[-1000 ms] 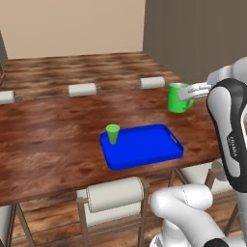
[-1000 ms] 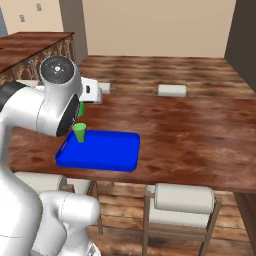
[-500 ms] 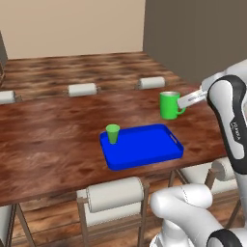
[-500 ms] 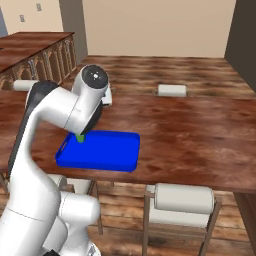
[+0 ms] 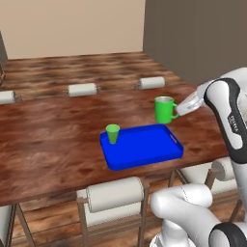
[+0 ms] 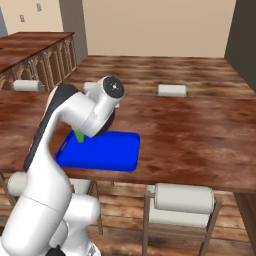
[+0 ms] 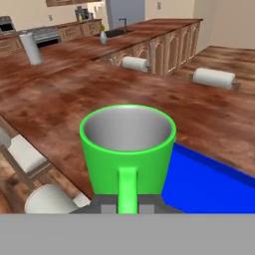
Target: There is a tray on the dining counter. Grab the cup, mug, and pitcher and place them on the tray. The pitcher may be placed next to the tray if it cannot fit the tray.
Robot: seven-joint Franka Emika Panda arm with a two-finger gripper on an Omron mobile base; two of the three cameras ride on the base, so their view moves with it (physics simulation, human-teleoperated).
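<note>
The bright green mug [image 5: 164, 110] hangs upright just above the far right corner of the blue tray [image 5: 144, 147]. My gripper [image 5: 176, 111] is shut on the mug's loop handle from the right. In the hand view the mug [image 7: 127, 147] is close up with its grey inside showing, the handle is pinched in my gripper [image 7: 127, 205], and the tray [image 7: 209, 187] lies below to the right. The small green cup [image 5: 113, 133] stands on the tray's left end. In the right base view my arm hides most of the cup [image 6: 79, 136] above the tray [image 6: 112, 156]. The pitcher is out of view.
The tray lies on the dining counter [image 5: 48, 135], near its front edge. Cushioned stools stand along the near side [image 5: 115, 193] [image 6: 182, 197] and the far side [image 5: 82, 89]. A second wood counter [image 7: 89, 47] runs behind in the hand view.
The arm has carried the mug to the left and downward, from beside the counter's right end to just over the tray's far right corner. The cup and tray have stayed put.
</note>
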